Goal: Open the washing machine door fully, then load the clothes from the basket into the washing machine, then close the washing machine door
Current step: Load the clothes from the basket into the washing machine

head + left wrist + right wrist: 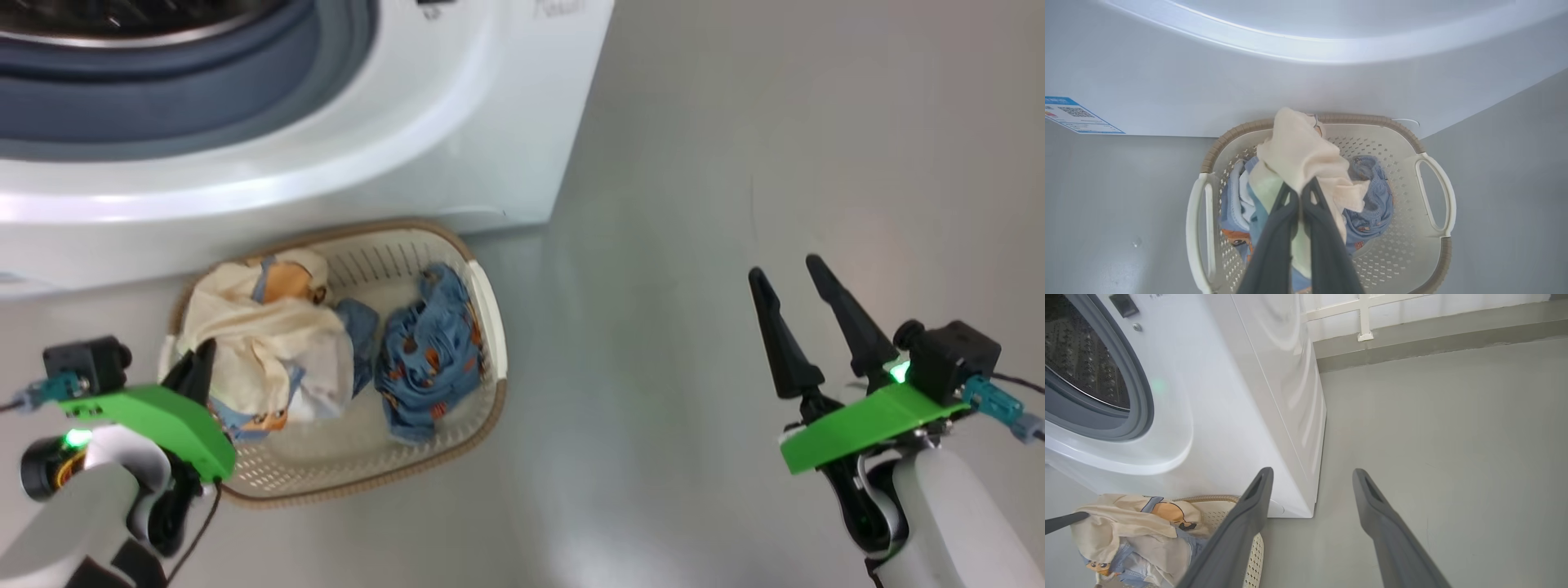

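Above near-left cream perforated plastic basket (1372, 119), clamped left claw (1300, 185) on cream-white cloth garment (1298, 151) for loading; held right claw (784, 267) apart.

The washing machine (457, 122) was glossy white, and its rubber ring (163, 106) was blue-grey. The basket (384, 253) was cream-white with a brown rim, its sides patterned with small holes. Among the clothes (429, 359), one was light blue with orange prints and another cream with an orange figure. The left claw (202, 359) and the right claw (784, 268) had black fingers on bright green mounts. The floor (735, 163) was plain pale grey.
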